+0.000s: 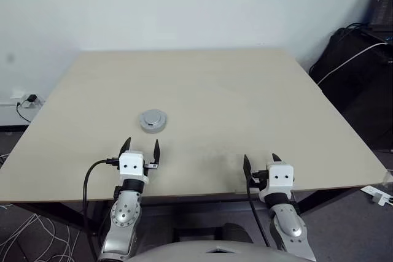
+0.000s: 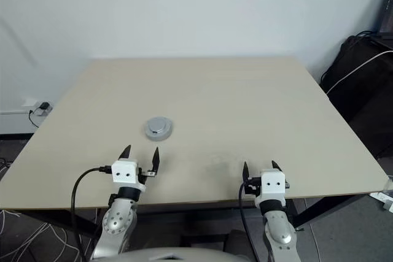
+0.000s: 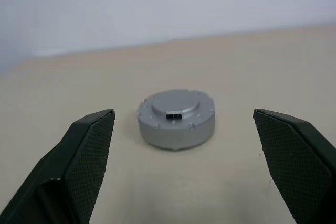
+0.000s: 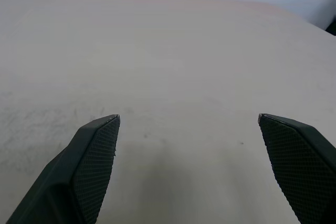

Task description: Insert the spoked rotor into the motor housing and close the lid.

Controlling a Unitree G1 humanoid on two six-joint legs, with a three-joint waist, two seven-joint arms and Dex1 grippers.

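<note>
Both grippers hang at the near edge of the surface [image 1: 245,90], jaws spread wide and holding nothing. Just beyond the left gripper [image 1: 142,146] sits the motor housing [image 1: 153,121], its lid [image 3: 176,103] closed on top. Well to the housing's right hovers the right gripper [image 1: 261,162].

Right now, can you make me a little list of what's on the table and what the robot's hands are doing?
table: light wooden top
motor housing: round grey puck with the lid closed on it, sitting flat on the table
spoked rotor: cannot see it, likely hidden inside
left gripper: jaws wide open, holding nothing, just in front of the housing, not touching it
right gripper: jaws wide open, holding nothing, over bare table
task: looks finished
</note>
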